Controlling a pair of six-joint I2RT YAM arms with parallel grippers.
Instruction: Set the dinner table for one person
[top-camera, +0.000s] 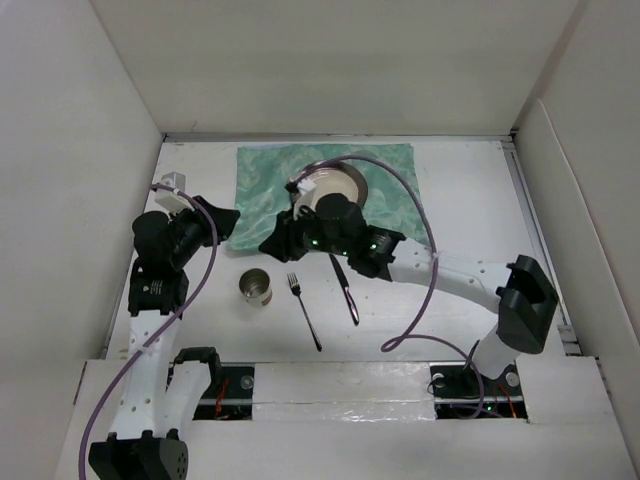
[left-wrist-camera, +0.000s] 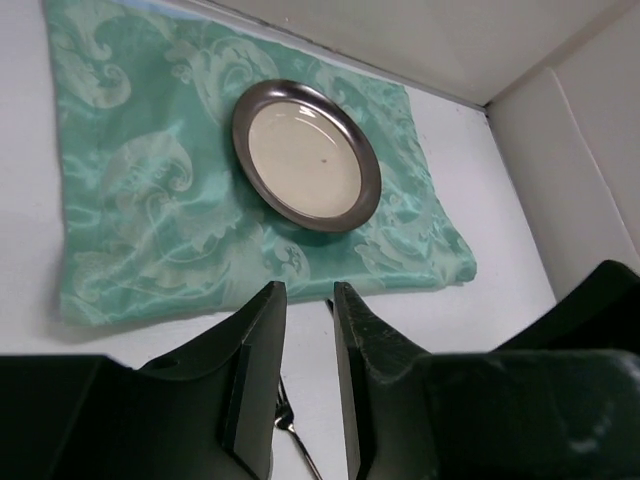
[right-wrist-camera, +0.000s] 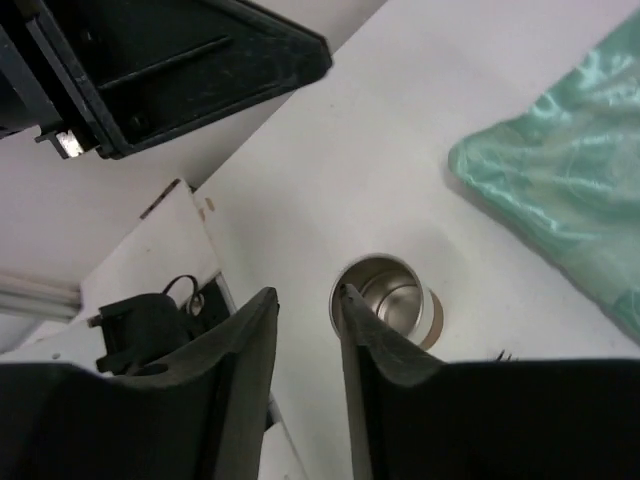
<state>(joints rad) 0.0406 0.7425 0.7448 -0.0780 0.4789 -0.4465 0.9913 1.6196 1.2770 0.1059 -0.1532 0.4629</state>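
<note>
On the white dinner table (top-camera: 460, 200) lies a green cloth mat (top-camera: 270, 180) with a steel-rimmed plate (top-camera: 345, 183) on it, partly hidden by my right arm. In front of the mat stand a steel cup (top-camera: 256, 287), a fork (top-camera: 304, 311) and a knife (top-camera: 346, 292). My left gripper (top-camera: 230, 220) hovers at the mat's left edge; in the left wrist view it (left-wrist-camera: 308, 300) is open and empty, with the plate (left-wrist-camera: 305, 155) beyond. My right gripper (top-camera: 270, 243) hangs above the cup; in its own view it (right-wrist-camera: 305, 300) is open and empty, the cup (right-wrist-camera: 395, 295) showing behind one finger.
White walls enclose the table on the left, back and right. The right arm's purple cable (top-camera: 425, 250) loops over the mat and the table's middle. The left gripper's body (right-wrist-camera: 170, 60) fills the top left of the right wrist view. The arm bases (top-camera: 340, 385) line the near edge.
</note>
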